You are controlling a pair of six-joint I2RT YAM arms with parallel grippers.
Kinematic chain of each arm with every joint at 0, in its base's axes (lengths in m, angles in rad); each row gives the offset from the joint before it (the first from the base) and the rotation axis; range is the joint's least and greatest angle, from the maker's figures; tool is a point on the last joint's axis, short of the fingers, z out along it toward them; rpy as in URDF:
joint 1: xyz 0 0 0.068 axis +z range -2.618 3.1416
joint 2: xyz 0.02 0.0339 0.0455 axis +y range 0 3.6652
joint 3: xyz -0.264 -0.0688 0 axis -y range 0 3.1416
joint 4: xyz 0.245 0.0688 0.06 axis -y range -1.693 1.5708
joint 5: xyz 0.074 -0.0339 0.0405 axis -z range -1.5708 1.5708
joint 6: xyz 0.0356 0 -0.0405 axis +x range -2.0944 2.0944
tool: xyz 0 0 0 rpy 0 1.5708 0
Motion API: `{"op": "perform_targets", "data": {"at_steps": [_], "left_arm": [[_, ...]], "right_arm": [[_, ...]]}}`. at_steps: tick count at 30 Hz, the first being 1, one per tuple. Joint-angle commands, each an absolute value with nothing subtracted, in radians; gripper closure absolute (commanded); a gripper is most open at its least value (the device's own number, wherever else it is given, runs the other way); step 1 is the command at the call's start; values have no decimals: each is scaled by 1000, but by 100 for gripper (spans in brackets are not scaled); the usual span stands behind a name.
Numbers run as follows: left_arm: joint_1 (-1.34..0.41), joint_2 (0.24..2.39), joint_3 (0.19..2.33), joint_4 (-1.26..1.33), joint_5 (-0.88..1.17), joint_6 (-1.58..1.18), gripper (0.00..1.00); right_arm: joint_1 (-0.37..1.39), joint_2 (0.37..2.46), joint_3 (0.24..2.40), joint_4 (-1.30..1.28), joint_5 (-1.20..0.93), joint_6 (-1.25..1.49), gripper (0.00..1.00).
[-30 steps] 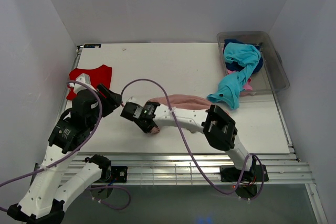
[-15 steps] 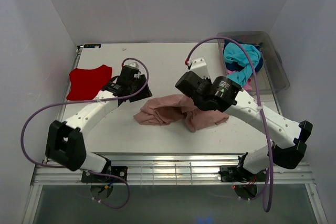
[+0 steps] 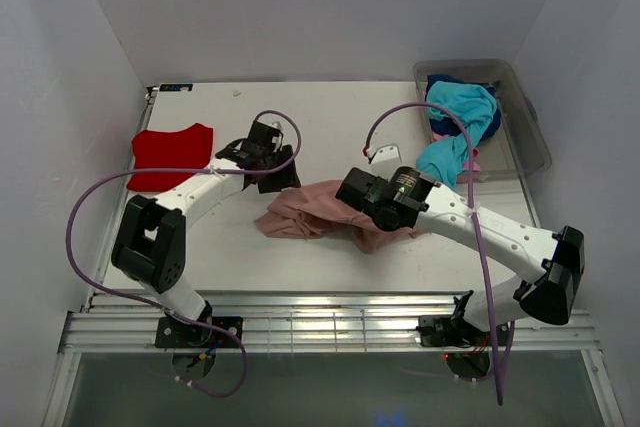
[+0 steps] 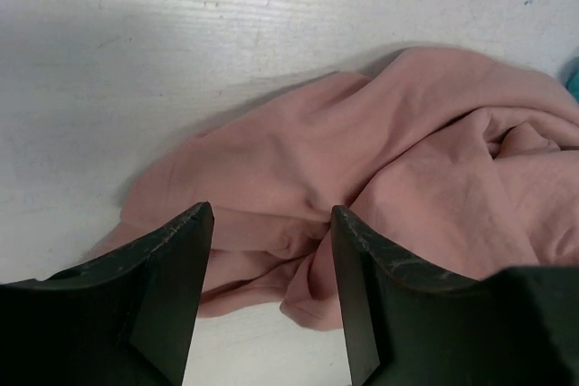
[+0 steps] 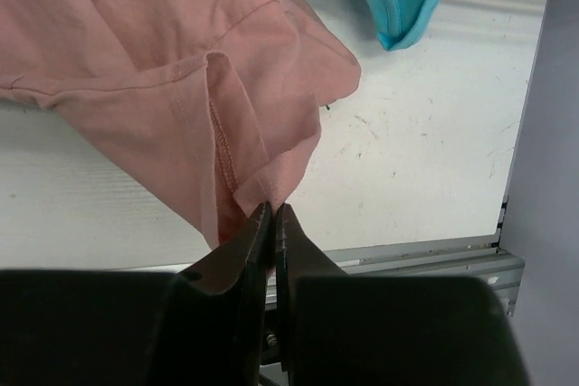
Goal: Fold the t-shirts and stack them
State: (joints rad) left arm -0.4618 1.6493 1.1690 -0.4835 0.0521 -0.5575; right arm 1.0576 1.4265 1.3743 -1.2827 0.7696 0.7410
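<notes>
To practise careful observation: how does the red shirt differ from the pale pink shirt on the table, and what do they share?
The red shirt lies flat near the left edge of the table; the pink shirt is bunched in its middle. No tool holds the red shirt; the right tool pinches the pink shirt's edge. Both are cloth.

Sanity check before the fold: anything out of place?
The turquoise t-shirt spills over the rim of the bin onto the table. The dusty-pink t-shirt lies bunched mid-table, one corner pinched by the right gripper.
</notes>
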Motion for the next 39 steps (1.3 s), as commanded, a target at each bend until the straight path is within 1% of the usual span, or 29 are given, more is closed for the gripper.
{"op": "perform_targets", "data": {"at_steps": [1, 5, 7, 13, 19, 24, 30, 34, 36, 39], "left_arm": [[-468, 1527, 1140, -552, 17, -577, 35], [-471, 1401, 1017, -597, -67, -635, 35], [-472, 1344, 976, -612, -75, -666, 34], [-477, 1256, 864, -652, -136, -733, 34], [-476, 1304, 764, -559, -141, -750, 34], [-477, 1330, 742, -494, -179, -764, 34], [-477, 1339, 701, -387, -175, -764, 35], [-477, 1382, 696, -376, -169, -764, 36], [-477, 1393, 690, -383, -161, -770, 38], [-477, 1401, 664, -385, -166, -791, 63]], "right_arm": [[1045, 1381, 1376, -1305, 795, 790, 92], [1034, 1364, 1378, -1307, 785, 798, 92], [1032, 1365, 1381, -1305, 779, 799, 92], [1031, 1381, 1394, -1305, 767, 792, 92], [1029, 1374, 1399, -1282, 752, 784, 92], [1029, 1364, 1393, -1282, 749, 784, 92], [1029, 1347, 1387, -1276, 742, 782, 92], [1029, 1344, 1387, -1281, 746, 782, 92], [1029, 1344, 1387, -1282, 746, 784, 92], [1029, 1347, 1384, -1282, 746, 788, 92]]}}
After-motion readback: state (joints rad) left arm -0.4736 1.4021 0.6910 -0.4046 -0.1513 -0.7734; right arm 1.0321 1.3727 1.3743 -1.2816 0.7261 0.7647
